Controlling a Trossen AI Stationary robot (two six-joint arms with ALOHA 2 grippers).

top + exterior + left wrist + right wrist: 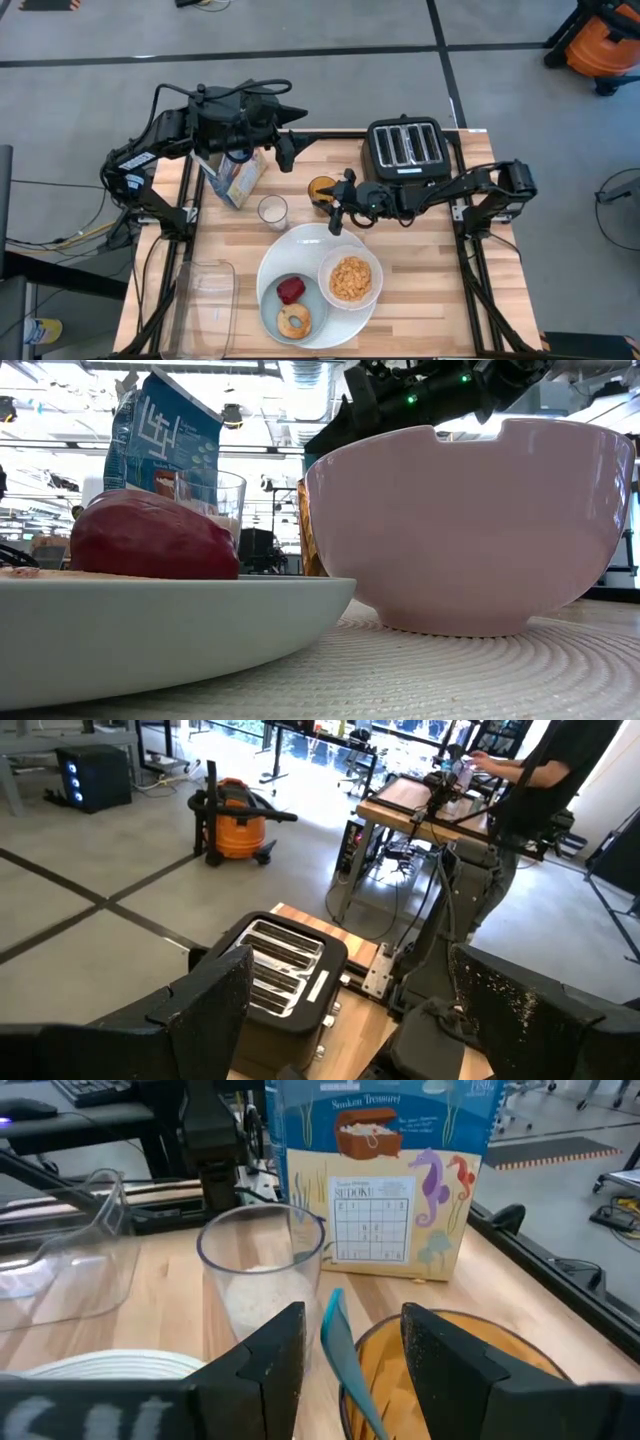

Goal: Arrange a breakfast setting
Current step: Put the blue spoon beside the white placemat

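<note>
Where the right claw (337, 205) hovers open, a milk glass (272, 211) stands near.

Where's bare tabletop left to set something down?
Free: the strip right of the large white placemat, below the black four-slot toaster; a smaller patch above the clear rectangular plastic tub. Crowded: the back middle, with blue cereal box, clear glass, orange cup and right hand.

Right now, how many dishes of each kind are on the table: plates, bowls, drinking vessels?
Plates: 1 (small pale-blue plate)
Bowls: 1 (white bowl)
Drinking vessels: 2 (milk glass, orange cup)
Total: 4
</note>
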